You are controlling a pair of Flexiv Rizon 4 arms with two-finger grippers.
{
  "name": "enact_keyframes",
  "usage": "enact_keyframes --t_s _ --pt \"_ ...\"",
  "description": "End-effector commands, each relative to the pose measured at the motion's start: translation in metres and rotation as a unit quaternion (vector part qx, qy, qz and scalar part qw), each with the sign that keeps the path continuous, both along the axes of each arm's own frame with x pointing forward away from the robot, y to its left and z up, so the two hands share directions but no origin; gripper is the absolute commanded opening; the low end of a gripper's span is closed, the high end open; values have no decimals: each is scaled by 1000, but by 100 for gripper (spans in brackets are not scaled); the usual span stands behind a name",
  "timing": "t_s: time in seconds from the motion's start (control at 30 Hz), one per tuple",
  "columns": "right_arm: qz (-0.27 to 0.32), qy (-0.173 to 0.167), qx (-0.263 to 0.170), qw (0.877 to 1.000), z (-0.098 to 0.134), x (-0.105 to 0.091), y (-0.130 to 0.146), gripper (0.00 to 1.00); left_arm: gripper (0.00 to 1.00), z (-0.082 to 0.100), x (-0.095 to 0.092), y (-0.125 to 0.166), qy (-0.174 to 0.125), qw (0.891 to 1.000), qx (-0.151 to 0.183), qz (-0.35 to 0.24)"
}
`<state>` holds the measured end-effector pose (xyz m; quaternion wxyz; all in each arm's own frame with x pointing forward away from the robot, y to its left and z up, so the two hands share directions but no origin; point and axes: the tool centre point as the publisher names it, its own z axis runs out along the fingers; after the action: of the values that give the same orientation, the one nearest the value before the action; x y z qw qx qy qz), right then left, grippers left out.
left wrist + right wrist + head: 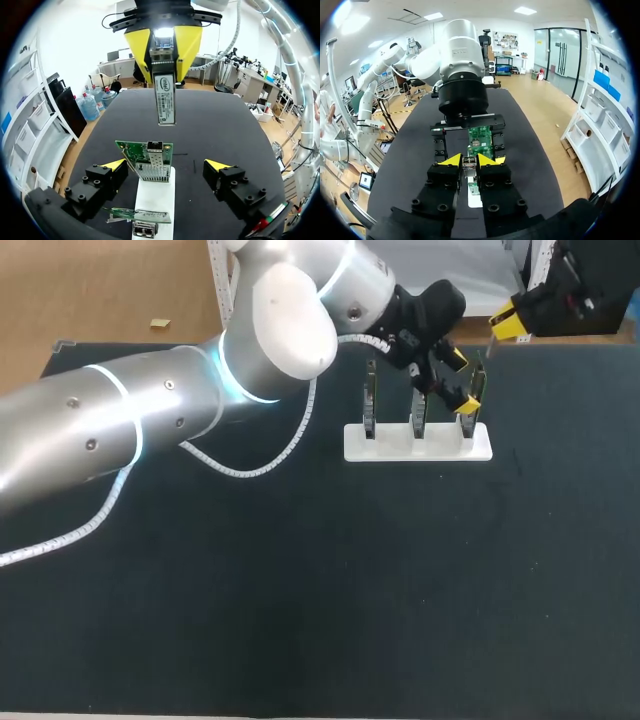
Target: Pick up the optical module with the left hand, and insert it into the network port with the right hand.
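The pick-up part of the job looks done. The silver oblong optical module (165, 97) is in the air, clenched between the two yellow-tipped fingers of my right tool (469, 161), with its free end pointing down toward the boards. It is not yet in any port, so as I judge it, the insertion is all that is left.

My left tool (165, 165) is released. Its fingers stand spread to either side of the green network card (145, 149) at the right end of the white plastic stand (390, 448), which sits far and right on the dark tabletop (350, 590). The finger on the right in the left wrist view stands clear of the card, but I cannot tell whether the other finger touches it. The card's metal port cage (153, 169) faces up toward the module, with clear air between the two.

In the left wrist view the module hangs roughly in line with the port, a little beyond it. What remains, I think, is to line the module's end up with the cage opening, bring it down, and press it home.
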<state>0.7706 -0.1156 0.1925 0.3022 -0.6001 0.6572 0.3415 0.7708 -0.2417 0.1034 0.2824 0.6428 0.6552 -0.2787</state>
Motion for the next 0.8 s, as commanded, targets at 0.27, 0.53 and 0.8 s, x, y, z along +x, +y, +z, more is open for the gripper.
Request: enact_keyframes --t_s 0.27,0.53,0.8 --pt "3 1 0 1000 -5 2 2 0 100 0 3 -2 2 1000 3 -1" --pt "6 2 -8 1000 -10 3 2 0 100 0 3 -2 2 1000 3 -1" --pt "11 1 -16 1000 -14 4 4 0 100 0 3 -2 2 1000 3 -1"
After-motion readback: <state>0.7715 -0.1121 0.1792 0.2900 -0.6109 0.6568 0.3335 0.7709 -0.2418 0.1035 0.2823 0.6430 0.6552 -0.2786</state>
